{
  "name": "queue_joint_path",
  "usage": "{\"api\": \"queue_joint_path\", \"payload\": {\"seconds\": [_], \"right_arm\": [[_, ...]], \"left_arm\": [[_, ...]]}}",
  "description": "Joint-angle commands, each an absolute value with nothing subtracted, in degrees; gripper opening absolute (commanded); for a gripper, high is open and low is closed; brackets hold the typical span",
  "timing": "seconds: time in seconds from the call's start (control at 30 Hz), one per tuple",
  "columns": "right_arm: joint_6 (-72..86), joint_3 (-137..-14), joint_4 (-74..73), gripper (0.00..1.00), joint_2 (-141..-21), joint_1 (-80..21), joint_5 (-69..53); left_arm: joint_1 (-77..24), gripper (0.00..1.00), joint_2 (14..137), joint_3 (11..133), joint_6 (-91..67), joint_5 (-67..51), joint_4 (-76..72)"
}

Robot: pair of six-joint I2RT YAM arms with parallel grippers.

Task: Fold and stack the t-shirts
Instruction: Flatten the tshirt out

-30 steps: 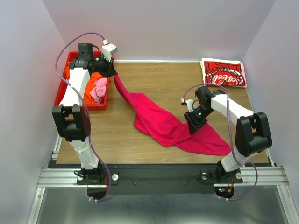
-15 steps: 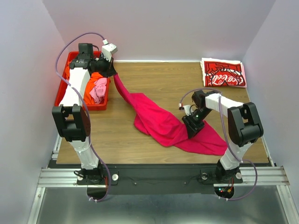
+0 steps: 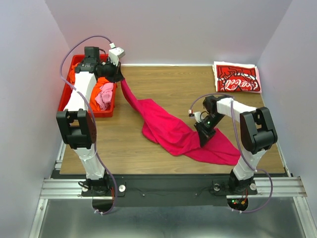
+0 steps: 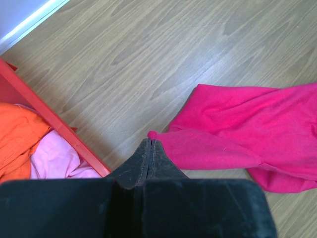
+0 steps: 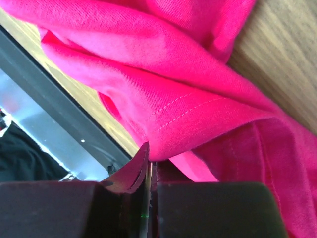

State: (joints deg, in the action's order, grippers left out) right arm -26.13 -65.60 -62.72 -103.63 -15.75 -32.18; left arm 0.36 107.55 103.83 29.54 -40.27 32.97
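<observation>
Because the left hand point(image 4: 150, 141) grips just a tiny corner of the pink shirt point(image 3: 168, 126) by the red bin point(image 3: 63, 99), and the right hand point(image 5: 148, 154) is shut on a thin fold near the front, a hard pull could slip it free. The shirt lies bunched on a smooth wooden bench point(image 3: 173, 84) between pale walls point(image 3: 168, 29).

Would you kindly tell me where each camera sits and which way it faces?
Top external: overhead at the near side, looking down on the table; left gripper and right gripper show.
Left wrist: looks down past its shut fingers at the red bin and magenta shirt.
Right wrist: looks past its shut fingers at the shirt's hem.
Shared: all three show the magenta shirt.
</observation>
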Motion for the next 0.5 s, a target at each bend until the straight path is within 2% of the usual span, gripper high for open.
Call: {"api": "queue_joint_path", "payload": {"seconds": [0.0,0.1,0.23,0.47], "right_arm": [[-27.2,-68.3,-66.7,0.01,-101.1,-14.3,-33.0],[-27.9,-72.7,-69.6,0.01,-99.7,-10.4,-33.0],[-28.7,-85.4,-75.1,0.00,-97.7,-2.0,-32.0],[-25.5,-115.6,-77.8,0.01,-101.5,12.8,-32.8]], "left_arm": [[0.2,0.00,106.5,104.5,29.7,-41.3,31.9],[0.6,0.00,105.6,104.9,29.6,-41.7,32.3],[2.0,0.00,104.2,106.5,28.7,-42.9,33.0],[4.0,0.00,102.3,113.6,24.7,-42.3,30.0]]}}
